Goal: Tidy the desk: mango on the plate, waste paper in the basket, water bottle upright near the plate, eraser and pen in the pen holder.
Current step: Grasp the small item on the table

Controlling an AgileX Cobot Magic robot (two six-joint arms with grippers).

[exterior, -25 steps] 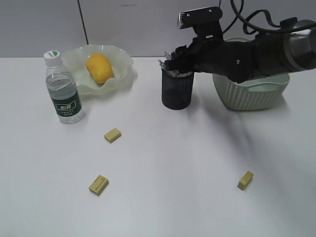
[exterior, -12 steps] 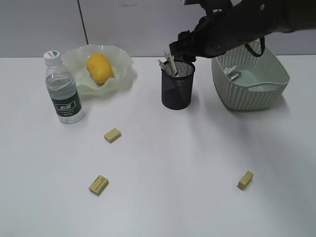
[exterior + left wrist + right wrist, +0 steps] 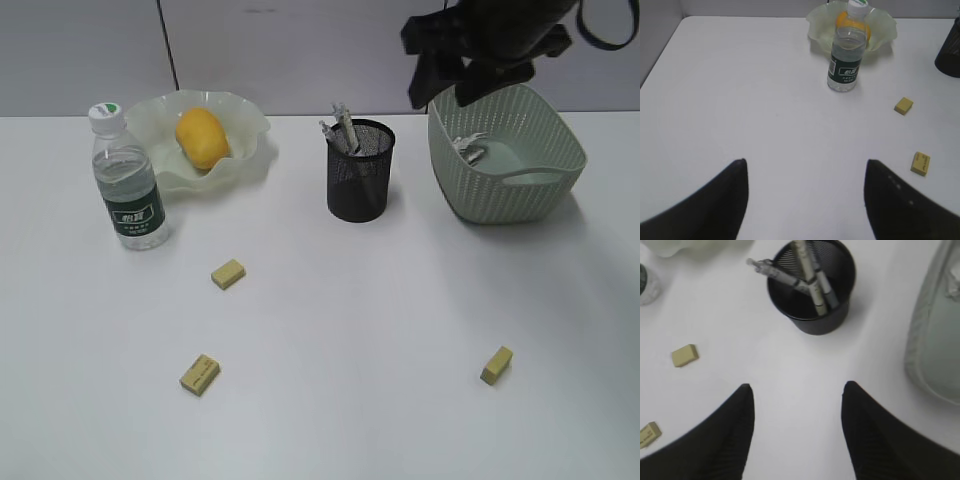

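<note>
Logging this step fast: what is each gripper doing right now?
Left gripper: open, holding nothing, above bare desk.
Right gripper: open, holding nothing, raised above the left edge of the basket.

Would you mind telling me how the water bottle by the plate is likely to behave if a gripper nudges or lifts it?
The water bottle stands upright, tall on a narrow base, so a high nudge would probably tip it. It looks nearly full, so likely heavy for its size. Its clear, smooth wall may slip or dent under a squeeze; on its side it would likely roll.
</note>
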